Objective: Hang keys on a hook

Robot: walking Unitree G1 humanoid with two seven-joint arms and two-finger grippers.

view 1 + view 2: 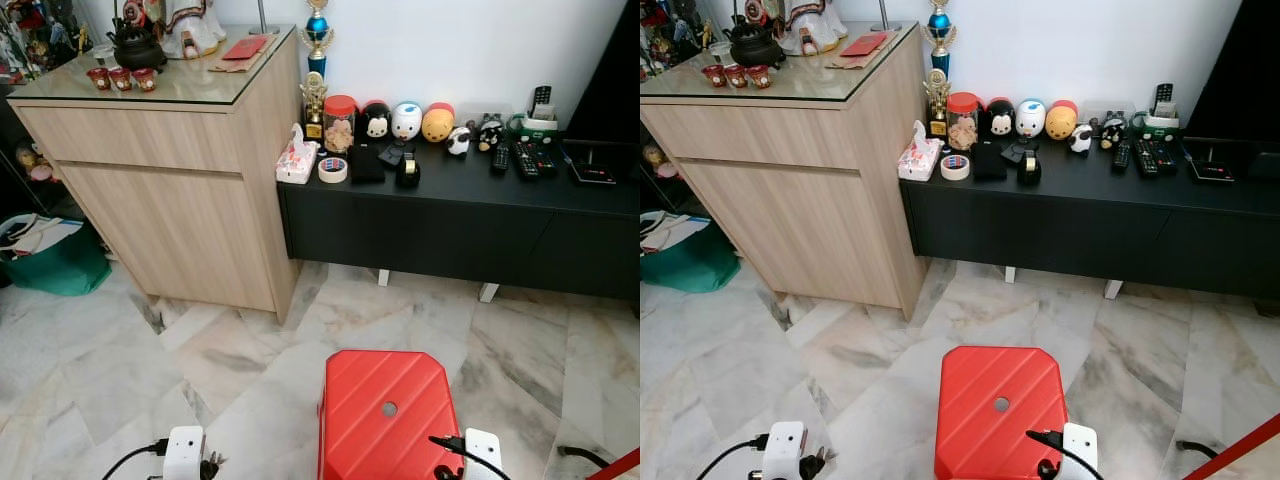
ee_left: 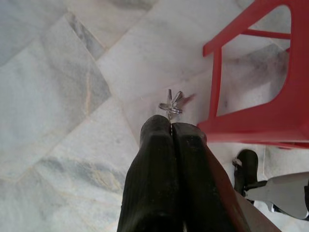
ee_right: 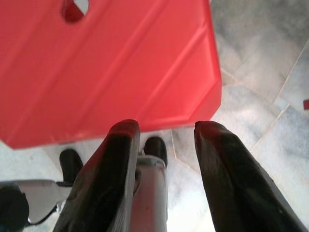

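White wrist boxes (image 1: 183, 452), black cables; ribbed black rubbery fingers (image 2: 154, 183), silver link behind.

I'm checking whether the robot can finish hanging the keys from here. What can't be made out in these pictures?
- The keys: left wrist view, the shut left hand covers all but small tips; their number is unclear.
- Any hook: none can be made out.
- The right hand: open over the red stool; its wrist is cut off by the head views' bottom edge.
- Items on the black cabinet: too small to read.

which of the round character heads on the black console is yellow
The rightmost of the three in the row, the yellow head with a red top; beside it are a white one and a black-eared one.
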